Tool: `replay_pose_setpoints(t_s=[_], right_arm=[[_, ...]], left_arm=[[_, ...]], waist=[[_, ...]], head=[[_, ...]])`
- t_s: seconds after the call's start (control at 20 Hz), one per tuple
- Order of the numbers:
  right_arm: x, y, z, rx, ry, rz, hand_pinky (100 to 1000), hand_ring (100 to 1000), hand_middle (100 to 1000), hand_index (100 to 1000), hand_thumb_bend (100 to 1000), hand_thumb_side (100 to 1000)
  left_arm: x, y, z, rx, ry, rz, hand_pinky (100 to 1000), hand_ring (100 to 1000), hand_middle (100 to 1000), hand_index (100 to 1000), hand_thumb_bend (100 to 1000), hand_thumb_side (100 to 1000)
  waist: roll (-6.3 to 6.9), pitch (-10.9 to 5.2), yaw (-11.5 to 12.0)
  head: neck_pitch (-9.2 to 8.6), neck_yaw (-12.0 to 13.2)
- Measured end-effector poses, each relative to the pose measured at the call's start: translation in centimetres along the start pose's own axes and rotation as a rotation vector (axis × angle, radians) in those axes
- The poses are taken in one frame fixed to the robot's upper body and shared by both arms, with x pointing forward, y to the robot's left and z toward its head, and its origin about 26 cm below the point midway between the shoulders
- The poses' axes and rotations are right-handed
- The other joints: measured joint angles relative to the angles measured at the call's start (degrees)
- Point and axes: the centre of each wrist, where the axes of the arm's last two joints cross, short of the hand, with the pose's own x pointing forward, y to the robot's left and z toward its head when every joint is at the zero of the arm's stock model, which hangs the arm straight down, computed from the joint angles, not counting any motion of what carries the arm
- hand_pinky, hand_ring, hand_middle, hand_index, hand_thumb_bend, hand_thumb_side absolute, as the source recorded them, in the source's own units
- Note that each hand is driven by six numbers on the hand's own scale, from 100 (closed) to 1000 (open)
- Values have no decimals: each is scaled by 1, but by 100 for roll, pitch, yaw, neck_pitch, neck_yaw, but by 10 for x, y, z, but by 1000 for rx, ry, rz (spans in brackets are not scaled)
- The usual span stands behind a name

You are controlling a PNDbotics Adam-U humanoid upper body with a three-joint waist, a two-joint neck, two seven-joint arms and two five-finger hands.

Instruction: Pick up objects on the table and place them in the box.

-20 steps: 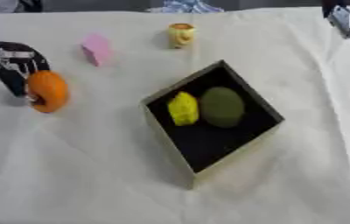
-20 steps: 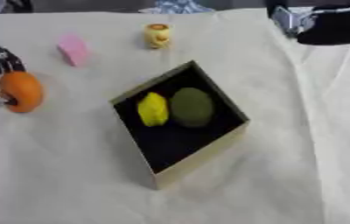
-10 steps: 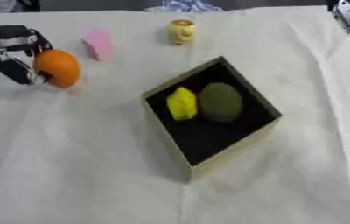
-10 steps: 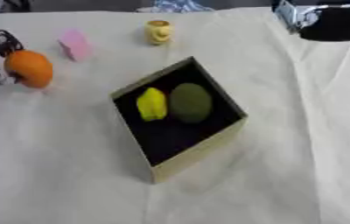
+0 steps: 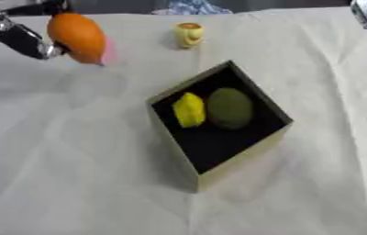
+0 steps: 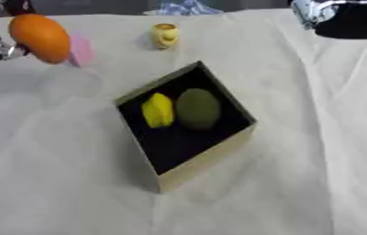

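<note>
My left hand (image 5: pixel 19 37) is at the upper left, shut on an orange fruit (image 5: pixel 77 36) that it holds up above the table. The orange hides most of a pink object (image 5: pixel 107 50) lying on the cloth behind it. An open black-lined box (image 5: pixel 219 120) stands mid-table, left wall tan, with a yellow angular block and a dark green fruit (image 5: pixel 230 107) inside. A small yellow cup-like object (image 5: pixel 189 34) stands on the cloth behind the box. My right hand (image 6: pixel 331 13) shows only partly at the top right corner.
A cream cloth (image 5: pixel 74 165) covers the table, wrinkled along the right side. A blue-white crumpled thing (image 5: pixel 193 6) lies at the far edge. The orange casts a faint shadow (image 5: pixel 90 85) on the cloth left of the box.
My left hand has lifted the orange off the table and carried it up and to the right, towards the pink object. The view has barely shifted.
</note>
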Motion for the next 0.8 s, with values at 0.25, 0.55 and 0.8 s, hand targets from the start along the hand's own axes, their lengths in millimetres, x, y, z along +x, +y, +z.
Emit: replay_pose_setpoints(t_s=[0.25,0.55,0.8], right_arm=[[-4,10,4,-55,33,-119,917,955,672,753,100,555],[-8,26,16,-104,87,-277,924,965,669,746,100,611],[-6,30,22,-143,104,-337,925,964,666,741,100,623]], left_arm=[[60,14,-38,42,-197,-14,725,641,593,662,176,100],[100,9,-70,-1,-310,-7,724,641,594,664,176,100],[116,-4,-90,-67,-329,25,720,640,591,663,224,100]], waist=[[0,-18,-6],[48,-18,-7],[51,-18,-14]], head=[[0,-1],[0,5],[1,6]])
